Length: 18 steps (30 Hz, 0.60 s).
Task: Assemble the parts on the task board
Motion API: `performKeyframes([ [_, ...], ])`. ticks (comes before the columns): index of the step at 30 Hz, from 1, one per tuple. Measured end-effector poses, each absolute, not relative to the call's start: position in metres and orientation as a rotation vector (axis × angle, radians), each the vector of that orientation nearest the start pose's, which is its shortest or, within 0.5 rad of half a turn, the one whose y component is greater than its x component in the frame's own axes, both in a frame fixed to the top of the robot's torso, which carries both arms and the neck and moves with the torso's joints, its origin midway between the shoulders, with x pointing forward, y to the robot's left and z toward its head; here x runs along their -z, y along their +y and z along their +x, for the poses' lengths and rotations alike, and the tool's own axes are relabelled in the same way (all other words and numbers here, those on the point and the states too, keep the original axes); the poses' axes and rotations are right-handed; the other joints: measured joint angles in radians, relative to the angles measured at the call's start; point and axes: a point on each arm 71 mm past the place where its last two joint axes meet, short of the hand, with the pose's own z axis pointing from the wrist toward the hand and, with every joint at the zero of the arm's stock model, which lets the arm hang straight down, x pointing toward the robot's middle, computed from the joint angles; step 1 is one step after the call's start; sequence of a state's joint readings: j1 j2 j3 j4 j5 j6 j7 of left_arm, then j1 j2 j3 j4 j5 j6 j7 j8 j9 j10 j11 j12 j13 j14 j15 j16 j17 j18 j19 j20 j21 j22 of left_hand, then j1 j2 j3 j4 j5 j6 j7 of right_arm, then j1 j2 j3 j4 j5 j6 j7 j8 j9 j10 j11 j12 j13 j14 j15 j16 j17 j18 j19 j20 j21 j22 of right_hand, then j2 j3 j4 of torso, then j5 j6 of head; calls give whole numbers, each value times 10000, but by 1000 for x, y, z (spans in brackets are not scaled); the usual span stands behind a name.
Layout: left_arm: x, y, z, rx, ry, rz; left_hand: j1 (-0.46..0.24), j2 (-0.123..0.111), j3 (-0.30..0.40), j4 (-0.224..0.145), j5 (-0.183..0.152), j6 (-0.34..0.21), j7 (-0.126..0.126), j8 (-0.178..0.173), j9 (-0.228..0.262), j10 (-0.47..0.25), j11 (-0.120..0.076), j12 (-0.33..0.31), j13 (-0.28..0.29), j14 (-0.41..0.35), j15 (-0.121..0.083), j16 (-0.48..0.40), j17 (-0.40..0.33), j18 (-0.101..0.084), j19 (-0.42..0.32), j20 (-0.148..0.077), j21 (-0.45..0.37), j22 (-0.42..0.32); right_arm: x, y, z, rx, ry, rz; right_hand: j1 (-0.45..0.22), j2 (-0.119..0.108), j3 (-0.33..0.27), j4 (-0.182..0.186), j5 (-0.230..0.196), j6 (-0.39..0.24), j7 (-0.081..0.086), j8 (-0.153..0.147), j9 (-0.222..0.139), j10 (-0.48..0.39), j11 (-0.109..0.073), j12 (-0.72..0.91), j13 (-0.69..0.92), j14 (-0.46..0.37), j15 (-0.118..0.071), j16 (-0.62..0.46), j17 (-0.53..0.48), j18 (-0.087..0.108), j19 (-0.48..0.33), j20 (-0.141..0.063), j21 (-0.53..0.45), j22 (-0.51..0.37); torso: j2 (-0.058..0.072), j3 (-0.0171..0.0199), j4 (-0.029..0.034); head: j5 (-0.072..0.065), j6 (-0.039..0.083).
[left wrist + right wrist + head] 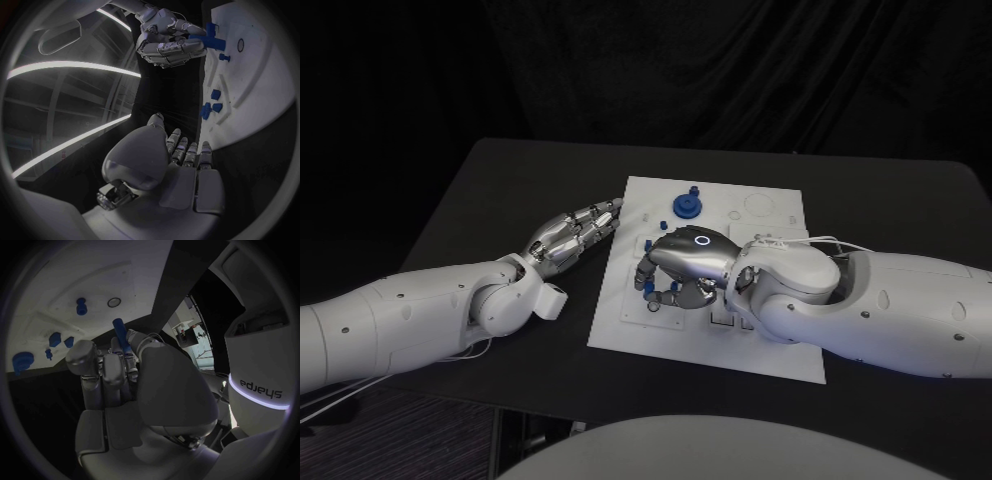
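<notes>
Right hand (687, 262): fingers are curled round a blue peg-like part (119, 333), held over the near-left area of the task board (769, 345).
Left hand (574, 233): nothing is held; fingers are extended and raised above the table (488, 180) beside the board's left edge.
Loose parts: a blue round piece (687, 204) is seated at the far side.
Advice: the peg should be kept upright, aligned over its hole, then lowered slowly.

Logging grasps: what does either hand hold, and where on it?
The right hand grips a blue part by its upper end; the left hand holds nothing.
</notes>
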<state>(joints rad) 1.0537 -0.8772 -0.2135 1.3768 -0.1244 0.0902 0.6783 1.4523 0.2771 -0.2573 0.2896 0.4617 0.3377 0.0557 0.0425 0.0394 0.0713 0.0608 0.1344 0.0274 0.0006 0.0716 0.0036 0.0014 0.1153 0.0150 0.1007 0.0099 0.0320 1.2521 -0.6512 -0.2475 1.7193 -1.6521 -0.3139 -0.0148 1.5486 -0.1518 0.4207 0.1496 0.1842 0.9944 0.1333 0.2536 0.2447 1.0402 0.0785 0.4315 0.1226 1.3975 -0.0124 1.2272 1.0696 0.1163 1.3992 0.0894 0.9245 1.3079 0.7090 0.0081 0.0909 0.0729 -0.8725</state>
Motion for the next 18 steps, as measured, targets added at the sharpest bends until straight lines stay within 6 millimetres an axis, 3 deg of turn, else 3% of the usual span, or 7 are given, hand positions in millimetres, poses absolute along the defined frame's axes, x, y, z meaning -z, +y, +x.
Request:
performKeyframes([
  [18,293,253,438,17816,15824,-9920,0,0,0,0,84,-35,35,0,1,0,-1,0,1,-1,-1,0,3,1,-36,35,0,8,228,-59,388,-9689,16187,-7340,-28,-28,30,-30,-41,0,0,0,35,0,0,-27,34,27,27,44,39,2,0,0,90,-2,1,-6,-28,-13,0],
])
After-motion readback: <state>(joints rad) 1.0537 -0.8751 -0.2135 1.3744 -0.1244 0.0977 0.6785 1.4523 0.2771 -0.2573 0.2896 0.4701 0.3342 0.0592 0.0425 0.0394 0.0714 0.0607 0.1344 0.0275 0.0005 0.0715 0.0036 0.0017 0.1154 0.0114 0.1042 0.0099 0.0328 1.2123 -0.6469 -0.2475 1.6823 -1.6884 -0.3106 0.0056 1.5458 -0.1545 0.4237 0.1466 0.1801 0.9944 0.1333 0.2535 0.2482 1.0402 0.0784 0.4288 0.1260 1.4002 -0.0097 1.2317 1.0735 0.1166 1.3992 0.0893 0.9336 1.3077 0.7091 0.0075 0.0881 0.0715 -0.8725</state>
